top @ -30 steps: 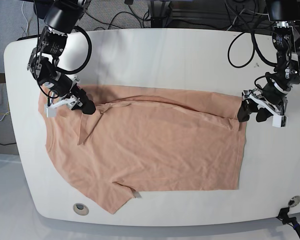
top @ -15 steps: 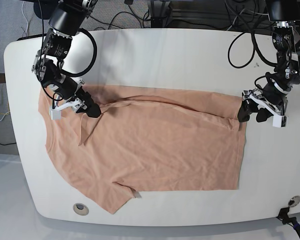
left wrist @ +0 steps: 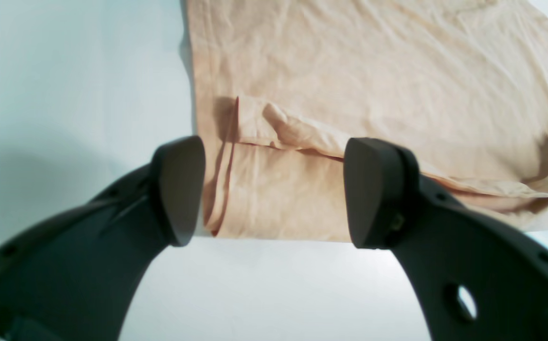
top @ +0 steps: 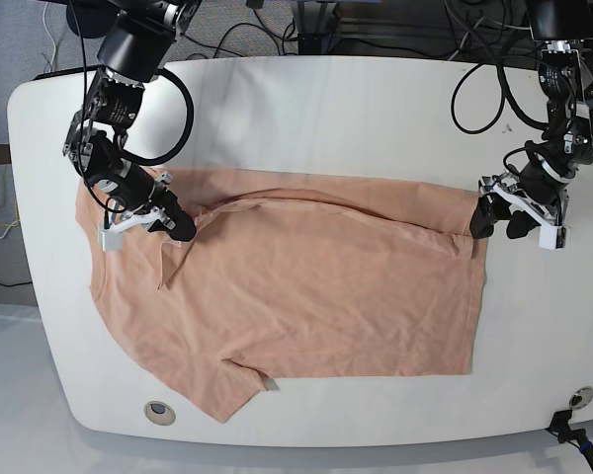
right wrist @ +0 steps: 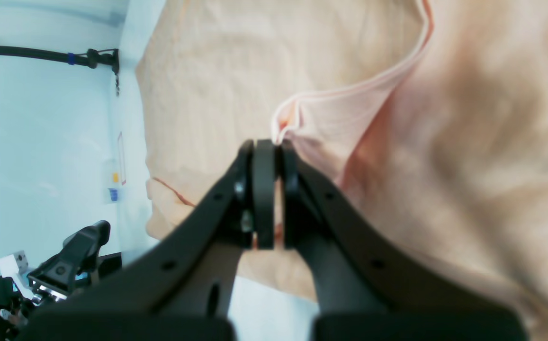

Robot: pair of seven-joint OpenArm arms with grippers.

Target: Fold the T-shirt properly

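Two black grippers work over one peach-pink T-shirt (top: 316,296), which lies spread across the white table (top: 306,109), covering most of the middle and lower left of the base view.

At the left of that view, the right gripper (right wrist: 276,147) is clenched on a fold of the T-shirt: in the right wrist view its fingertips meet at the centre of the frame, with the pale pinched hem rising between them and curving off toward the upper right. A narrow flap of cloth hangs just below this gripper in the base view, pointing toward the bottom of the frame.

At the right of the base view, the left gripper (left wrist: 274,194) is released, its two fingers spread wide apart. In the left wrist view the T-shirt's corner and a turned-over strip of fabric show between the fingers, at the centre of the frame; whether either finger touches the cloth cannot be told.

A long folded band runs along the T-shirt's upper edge in the base view, from the right gripper to the upper right corner of the garment. One sleeve (top: 227,393) points down at the lower left of the frame, near a round metal grommet (top: 160,413) in the table. Another round fitting (top: 581,398) sits at the lower right.
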